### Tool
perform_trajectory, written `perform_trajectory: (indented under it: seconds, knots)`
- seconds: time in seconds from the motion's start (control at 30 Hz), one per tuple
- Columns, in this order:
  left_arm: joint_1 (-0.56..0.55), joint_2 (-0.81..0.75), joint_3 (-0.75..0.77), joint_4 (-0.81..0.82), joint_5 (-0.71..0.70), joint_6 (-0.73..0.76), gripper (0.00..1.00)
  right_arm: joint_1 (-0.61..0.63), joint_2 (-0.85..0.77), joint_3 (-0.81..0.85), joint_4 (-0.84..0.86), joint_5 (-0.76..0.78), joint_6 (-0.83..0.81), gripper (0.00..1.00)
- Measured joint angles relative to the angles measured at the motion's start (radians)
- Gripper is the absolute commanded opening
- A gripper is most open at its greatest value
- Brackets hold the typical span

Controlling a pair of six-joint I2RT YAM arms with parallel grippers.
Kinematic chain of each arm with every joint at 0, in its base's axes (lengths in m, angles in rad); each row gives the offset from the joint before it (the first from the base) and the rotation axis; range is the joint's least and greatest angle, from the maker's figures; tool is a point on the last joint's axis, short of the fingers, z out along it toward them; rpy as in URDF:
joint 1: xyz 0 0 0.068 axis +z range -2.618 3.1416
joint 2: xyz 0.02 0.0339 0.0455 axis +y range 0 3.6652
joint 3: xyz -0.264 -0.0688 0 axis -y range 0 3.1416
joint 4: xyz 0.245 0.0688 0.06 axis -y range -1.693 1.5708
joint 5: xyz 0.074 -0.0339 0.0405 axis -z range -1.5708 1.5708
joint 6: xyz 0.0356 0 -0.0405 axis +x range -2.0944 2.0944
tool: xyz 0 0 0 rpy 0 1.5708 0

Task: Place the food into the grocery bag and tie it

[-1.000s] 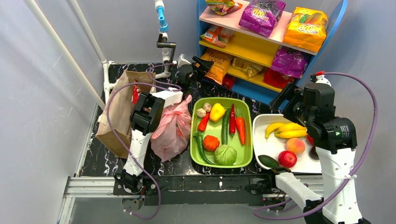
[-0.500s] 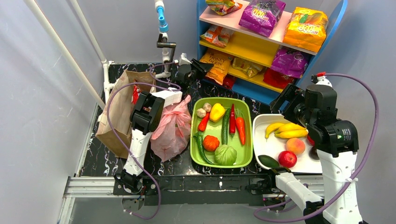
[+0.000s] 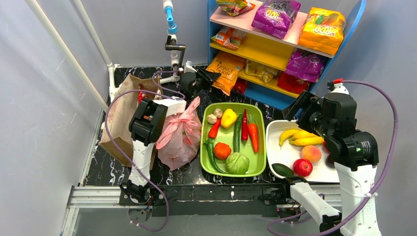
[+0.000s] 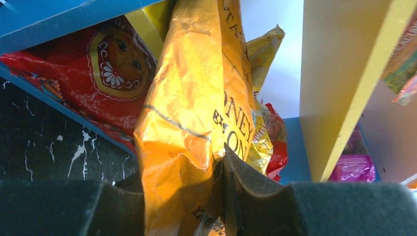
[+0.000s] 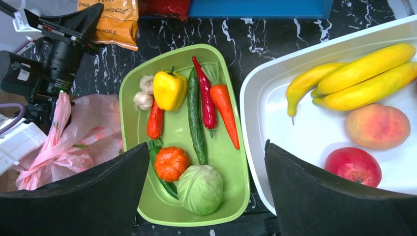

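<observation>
My left gripper (image 3: pixel 205 77) reaches to the lower yellow board of the blue shelf and is shut on the lower edge of an orange snack packet (image 3: pixel 224 69). In the left wrist view the crinkled orange packet (image 4: pixel 192 98) is pinched between my left gripper's (image 4: pixel 184 189) black fingers (image 4: pixel 255 191), with a red packet (image 4: pixel 88 69) behind it. The pink grocery bag (image 3: pixel 179 135) lies slumped left of the green tray and also shows in the right wrist view (image 5: pixel 74 142). My right gripper (image 3: pixel 301 105) hovers open above the two trays, its fingertips (image 5: pixel 118 191) wide apart and nothing between them.
A green tray (image 3: pixel 204 162) holds peppers, carrot, cucumber and cabbage (image 5: pixel 200 189). A white tray (image 3: pixel 270 142) holds bananas (image 5: pixel 364 73), a peach and an apple. A brown paper bag (image 3: pixel 120 118) stands at far left. The shelf (image 3: pixel 275 101) carries more snack packets.
My left gripper has closed on the orange packet on the shelf's lower yellow board, and the left arm's elbow has swung slightly left. The right arm has barely moved.
</observation>
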Motion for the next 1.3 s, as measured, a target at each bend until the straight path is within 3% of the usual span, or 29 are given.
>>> perform_trajectory:
  seconds: [0.33, 0.83, 1.3]
  knots:
    - [0.016, -0.176, -0.116, -0.040, -0.003, 0.015, 0.00, 0.000, -0.024, -0.023, 0.006, -0.042, 0.007, 0.93]
    - [0.031, -0.444, -0.149, -0.312, 0.071, 0.119, 0.00, 0.000, -0.051, -0.076, 0.029, -0.093, 0.014, 0.92]
    - [0.045, -0.888, 0.026, -0.947, 0.117, 0.496, 0.00, 0.000, -0.004, -0.088, 0.079, -0.184, -0.004, 0.91]
